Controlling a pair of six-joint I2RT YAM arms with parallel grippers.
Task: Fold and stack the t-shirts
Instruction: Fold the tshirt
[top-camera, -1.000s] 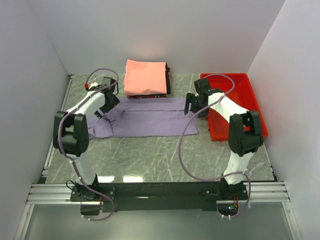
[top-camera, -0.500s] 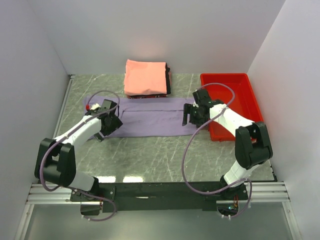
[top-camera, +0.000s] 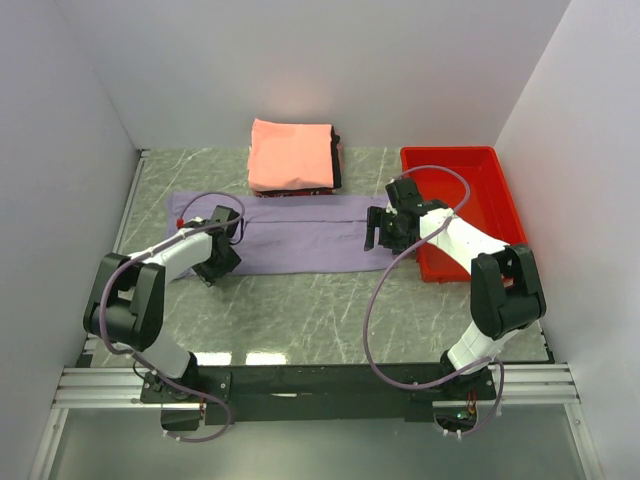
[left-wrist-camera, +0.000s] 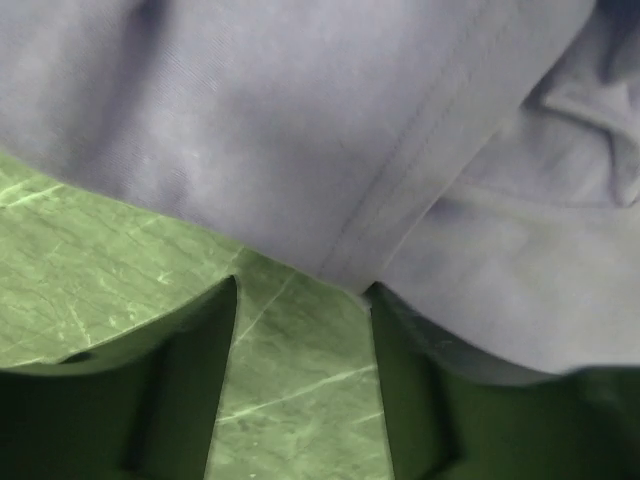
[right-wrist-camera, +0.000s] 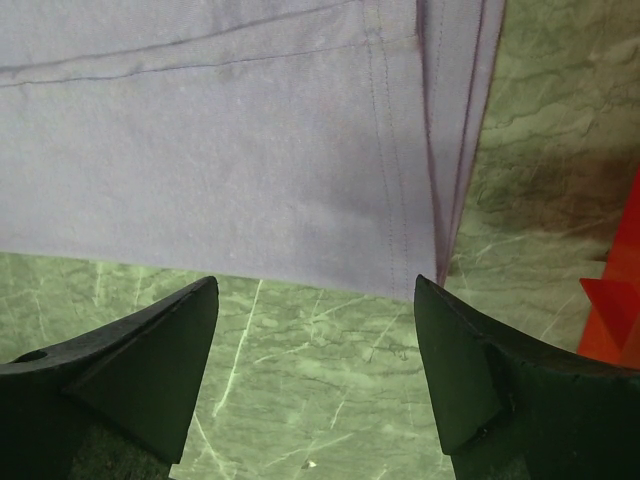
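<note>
Counter (top-camera: 300, 310): lavender t-shirt (top-camera: 300, 235) lies mid-counter as a flat band, long axis left–right, collar end unclear, just near of salmon-topped stack (top-camera: 290, 155). Left claw (left-wrist-camera: 300, 290) moved nearer and lower, now at shirt's near-left hem, part open, clamping nothing. Right claw (right-wrist-camera: 315, 285) drawn nearer, over near-right corner, wide open, empty.

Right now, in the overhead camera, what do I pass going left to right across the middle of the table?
left gripper → lavender t-shirt → right gripper → red plastic tray
</note>
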